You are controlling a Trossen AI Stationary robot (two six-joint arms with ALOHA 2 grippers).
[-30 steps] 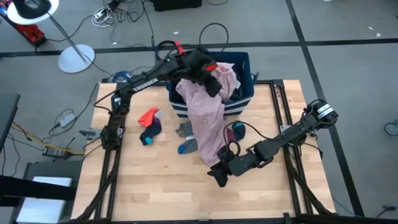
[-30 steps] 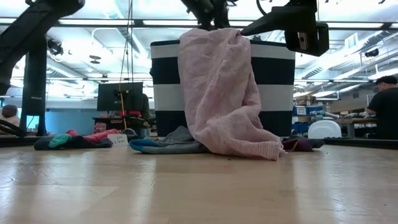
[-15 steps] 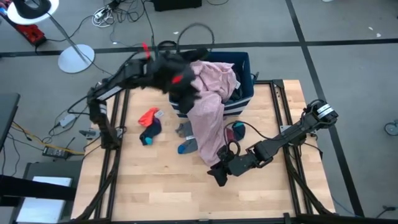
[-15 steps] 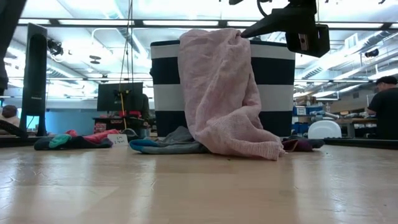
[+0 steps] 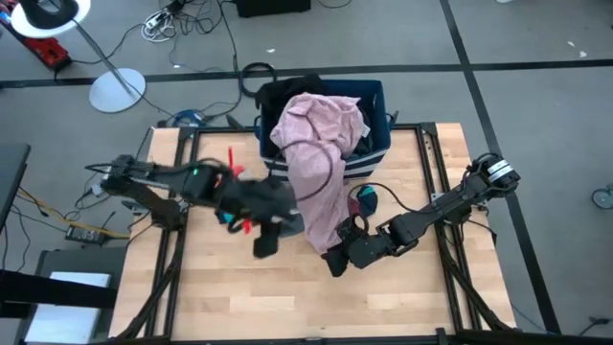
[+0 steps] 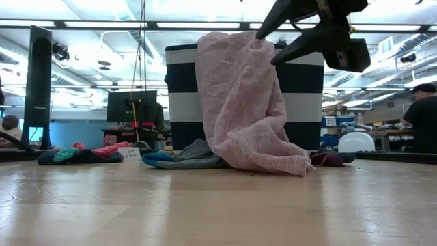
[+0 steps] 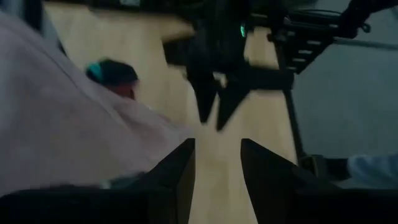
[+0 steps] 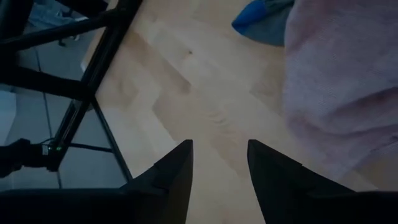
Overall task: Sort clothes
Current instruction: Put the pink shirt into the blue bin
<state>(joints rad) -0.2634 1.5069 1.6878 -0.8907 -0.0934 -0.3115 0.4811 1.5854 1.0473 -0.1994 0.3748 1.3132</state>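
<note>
pink garment [image 5: 319, 158] draping bin [image 5: 375, 156], socks [image 6: 82, 155] beside

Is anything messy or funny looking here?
Yes. A big pink garment spills out of the striped bin, draping over its front wall down onto the table. Small socks and a blue piece lie scattered on the wood beside the bin, not in tidy piles.

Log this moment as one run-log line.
task: sort clothes | left gripper: open, empty, high over table beside pink garment | right gripper: open, empty, at garment's table end | garment: draped from bin to table
</note>
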